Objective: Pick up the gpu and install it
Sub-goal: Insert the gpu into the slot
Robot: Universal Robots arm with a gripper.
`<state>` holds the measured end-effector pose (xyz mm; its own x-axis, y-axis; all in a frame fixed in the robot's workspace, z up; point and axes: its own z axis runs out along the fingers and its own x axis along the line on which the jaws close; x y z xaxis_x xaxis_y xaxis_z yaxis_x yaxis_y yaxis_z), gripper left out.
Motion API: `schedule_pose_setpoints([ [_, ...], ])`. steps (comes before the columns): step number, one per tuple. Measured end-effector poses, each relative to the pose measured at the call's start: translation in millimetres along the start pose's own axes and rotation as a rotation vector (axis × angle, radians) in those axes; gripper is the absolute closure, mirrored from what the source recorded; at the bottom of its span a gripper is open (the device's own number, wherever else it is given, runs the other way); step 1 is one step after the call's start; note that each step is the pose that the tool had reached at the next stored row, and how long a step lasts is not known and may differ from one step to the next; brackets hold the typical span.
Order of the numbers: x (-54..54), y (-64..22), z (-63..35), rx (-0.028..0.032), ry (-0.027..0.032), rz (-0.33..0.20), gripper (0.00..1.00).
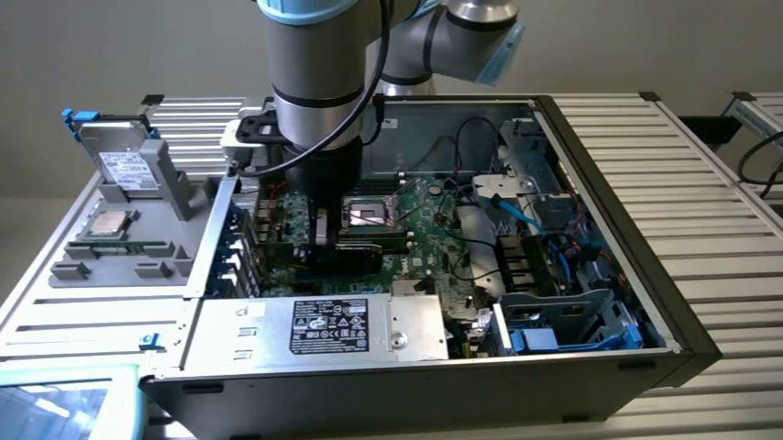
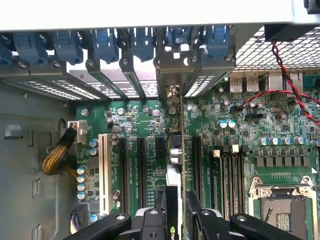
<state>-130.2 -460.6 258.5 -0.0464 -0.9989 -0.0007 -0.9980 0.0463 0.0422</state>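
I have the tool [image 2: 176,220] clenched on the gpu [image 2: 174,160], gripping both faces at its upper edge. The card stands edge-on directly beneath the tool, over the motherboard [image 2: 140,120] slots, with its bracket toward the rear slot covers [image 2: 112,80]. I cannot tell if it is seated. I judge it light, stiff and fragile, best held by the board edge.

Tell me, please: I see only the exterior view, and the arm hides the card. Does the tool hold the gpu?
Observer: Yes. In the wrist view the tool is shut on the gpu, which stands on edge over the motherboard.
Operator: Where does its silver bracket point?
Observer: The bracket reaches the row of rear slot openings, just below the blue clips. I cannot tell whether the card is seated in its slot.
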Motion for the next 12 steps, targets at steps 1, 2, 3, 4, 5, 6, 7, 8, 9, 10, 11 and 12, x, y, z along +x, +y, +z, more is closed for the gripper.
schedule_pose_setpoints([
  [1, 0.0, 0.0, 0.0, 0.0000, 0.0002, 0.000, 0.73],
  [2, 0.0, 0.1, 0.0, 0.0000, 0.0001, 0.000, 0.73],
  [3, 0.0, 0.1, 0.0, -0.0001, 0.0001, 0.000, 0.73],
  [4, 0.0, 0.1, 0.0, -0.0001, 0.0001, 0.000, 0.73],
  [5, 0.0, 0.1, 0.0, -0.0001, 0.0001, 0.000, 0.73],
  [6, 0.0, 0.2, 0.1, 0.0000, 0.0001, 0.000, 0.73],
  [7, 0.0, 0.6, 0.2, 0.0001, 0.0001, 0.000, 0.73],
  [8, -0.1, 0.9, 0.3, 0.0000, 0.0001, 0.000, 0.73],
  [9, -0.2, 1.2, 0.3, 0.0000, 0.0001, 0.000, 0.73],
  [10, -0.3, 1.5, 0.3, 0.0000, 0.0001, 0.000, 0.73],
  [11, -0.4, 1.6, 0.4, 0.0000, 0.0001, 0.000, 0.73],
  [12, -0.8, 1.7, 0.4, 0.0000, 0.0005, 0.001, 0.73],
])
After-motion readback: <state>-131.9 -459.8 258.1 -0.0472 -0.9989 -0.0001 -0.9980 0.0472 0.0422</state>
